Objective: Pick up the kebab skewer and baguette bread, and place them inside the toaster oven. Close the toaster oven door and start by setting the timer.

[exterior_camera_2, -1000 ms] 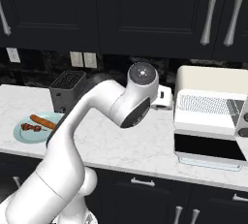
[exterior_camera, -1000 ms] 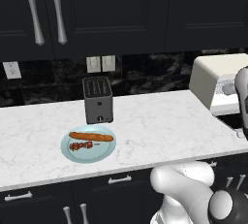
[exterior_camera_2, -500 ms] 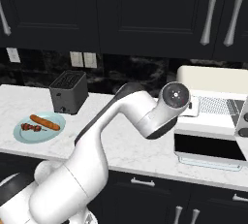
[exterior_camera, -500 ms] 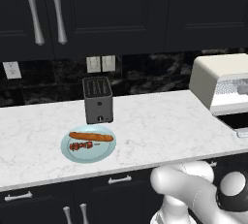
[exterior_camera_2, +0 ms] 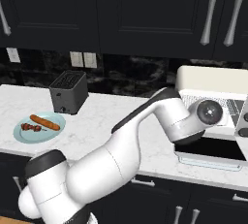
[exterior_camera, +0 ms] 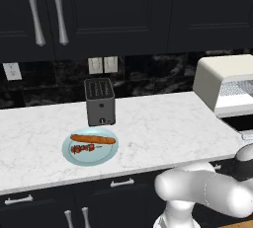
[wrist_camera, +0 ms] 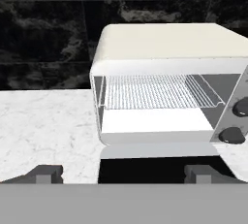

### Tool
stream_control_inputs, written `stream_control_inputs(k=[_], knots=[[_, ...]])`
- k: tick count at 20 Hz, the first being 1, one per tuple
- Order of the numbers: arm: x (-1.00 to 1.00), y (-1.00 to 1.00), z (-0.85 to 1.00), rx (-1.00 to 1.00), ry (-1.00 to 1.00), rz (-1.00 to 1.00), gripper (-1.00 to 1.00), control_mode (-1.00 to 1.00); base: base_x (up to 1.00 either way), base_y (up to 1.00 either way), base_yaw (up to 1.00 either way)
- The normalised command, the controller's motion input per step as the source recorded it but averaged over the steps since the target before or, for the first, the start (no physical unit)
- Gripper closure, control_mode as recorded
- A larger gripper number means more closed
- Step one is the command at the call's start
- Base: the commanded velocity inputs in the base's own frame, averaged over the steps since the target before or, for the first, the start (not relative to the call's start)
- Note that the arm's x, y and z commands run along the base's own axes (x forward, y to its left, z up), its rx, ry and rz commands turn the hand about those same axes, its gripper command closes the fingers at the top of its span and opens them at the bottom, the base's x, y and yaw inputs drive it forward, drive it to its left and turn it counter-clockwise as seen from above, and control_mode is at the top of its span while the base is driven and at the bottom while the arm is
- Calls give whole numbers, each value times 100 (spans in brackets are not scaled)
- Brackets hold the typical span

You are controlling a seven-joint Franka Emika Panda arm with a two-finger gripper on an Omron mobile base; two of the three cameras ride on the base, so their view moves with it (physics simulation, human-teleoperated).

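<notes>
Cream-white and boxy, the toaster oven (wrist_camera: 164, 82) sits open before us, its dark glass door (wrist_camera: 160, 162) folded flat, wire rack bare. Our gripper (wrist_camera: 123, 173) hangs spread wide, holding nothing. The red-chunked kebab skewer (exterior_camera: 83, 149) and long orange-brown baguette (exterior_camera: 92, 138) wait on the pale blue plate (exterior_camera: 71, 157) — side by side, so we'd swing back low, clear of the dark slot toaster (exterior_camera: 100, 101).

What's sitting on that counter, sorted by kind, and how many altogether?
Food: 2, baguette and skewer
Dishes: 1, plate
Appliances: 2, toaster and toaster oven
Total: 5
</notes>
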Motion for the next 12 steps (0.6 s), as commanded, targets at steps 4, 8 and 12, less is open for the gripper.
stream_control_inputs(k=[4,8,12], knots=[[26,-81,-26,0,-5,0,-100,-100,0,0,0],[23,-57,-20,0,-4,0,-100,-100,0,0,0],[33,-33,-8,0,-1,0,-100,-100,0,0,0]])
